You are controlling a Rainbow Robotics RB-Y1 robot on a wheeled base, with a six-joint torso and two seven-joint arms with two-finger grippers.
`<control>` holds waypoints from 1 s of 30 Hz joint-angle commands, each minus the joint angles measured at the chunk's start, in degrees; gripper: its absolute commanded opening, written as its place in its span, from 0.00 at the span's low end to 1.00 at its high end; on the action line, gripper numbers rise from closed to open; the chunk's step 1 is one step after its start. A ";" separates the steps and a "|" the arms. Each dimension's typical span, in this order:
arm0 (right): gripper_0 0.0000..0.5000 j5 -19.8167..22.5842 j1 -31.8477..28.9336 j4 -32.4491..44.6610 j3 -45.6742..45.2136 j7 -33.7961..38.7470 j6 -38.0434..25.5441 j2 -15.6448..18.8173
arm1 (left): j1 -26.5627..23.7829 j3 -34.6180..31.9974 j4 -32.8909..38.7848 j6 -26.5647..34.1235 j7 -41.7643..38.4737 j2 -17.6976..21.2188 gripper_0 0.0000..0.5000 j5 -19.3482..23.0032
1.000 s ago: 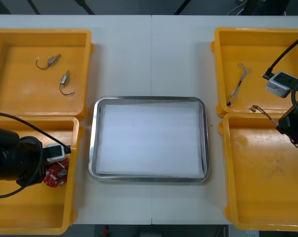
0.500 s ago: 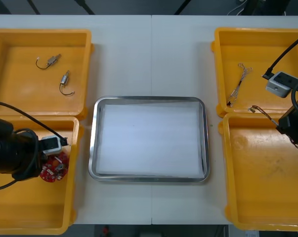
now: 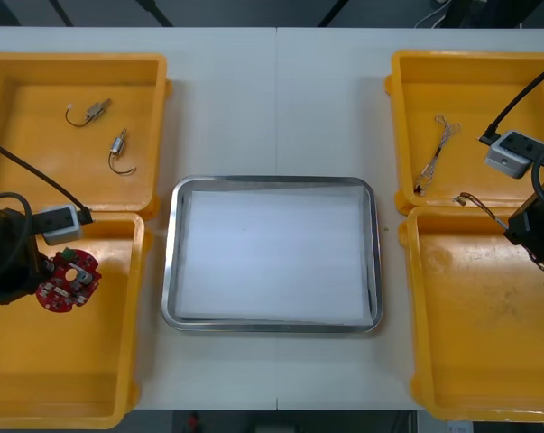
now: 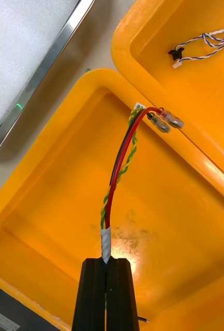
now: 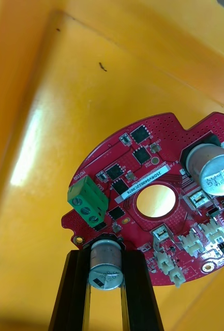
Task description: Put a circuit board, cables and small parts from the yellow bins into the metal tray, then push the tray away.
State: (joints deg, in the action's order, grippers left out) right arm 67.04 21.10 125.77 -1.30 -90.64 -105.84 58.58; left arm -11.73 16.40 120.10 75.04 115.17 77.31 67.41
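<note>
My left gripper [image 5: 105, 274] is shut on a silver cylinder at the edge of a round red circuit board [image 5: 158, 201], held up over the near left yellow bin [image 3: 37, 379]. The front view has that board [image 3: 68, 280] beside the left arm. My right gripper [image 4: 106, 269] is shut on the taped middle of a red and yellow cable [image 4: 123, 160], which arches over the near right yellow bin [image 4: 158, 217]. In the front view this cable [image 3: 479, 206] crosses the bins' shared rim. The metal tray [image 3: 169, 271] lies white inside at the table's middle.
Two small metal parts [image 3: 96, 110] [image 3: 118, 144] lie in the far left yellow bin [image 3: 19, 153]. A twisted blue and white cable [image 3: 437, 153] rests in the far right yellow bin [image 3: 452, 81]; the right wrist view has it too [image 4: 205, 44].
My left gripper has lifted the red circuit board and carried it back and to the left within the near left bin. The right arm and its cable have stayed still.
</note>
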 commanded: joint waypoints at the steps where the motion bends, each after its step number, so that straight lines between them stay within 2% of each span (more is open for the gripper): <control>1: 0.00 0.46 1.57 0.27 0.51 1.35 -0.07 -0.57 | -1.10 -5.68 1.37 4.68 -1.00 3.98 0.00 3.87; 10: 0.00 0.46 1.57 0.27 0.51 1.35 -0.07 -0.57 | -1.10 -17.37 1.37 13.82 -4.16 4.07 0.00 13.71; 14: 0.00 0.46 1.57 0.27 0.51 1.35 -0.07 -0.57 | -1.10 -22.64 2.42 17.95 -9.87 3.55 0.00 17.67; 19: 0.00 0.46 1.57 0.27 0.51 1.35 -0.07 -0.57 | -1.28 -25.98 5.50 20.06 -17.87 0.38 0.00 17.58; 25: 0.00 0.46 1.57 0.27 0.51 1.35 -0.07 -0.57 | -3.30 -25.98 11.04 19.97 -26.93 -0.06 0.00 14.68; 30: 0.00 0.46 1.57 0.27 0.51 1.35 -0.07 -0.57 | -5.32 -25.19 15.43 20.85 -35.98 -3.40 0.00 12.74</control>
State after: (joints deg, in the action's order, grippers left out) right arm 67.06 21.15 125.74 -1.30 -90.64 -105.84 58.56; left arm -13.61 -8.22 132.91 94.85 79.09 76.63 81.85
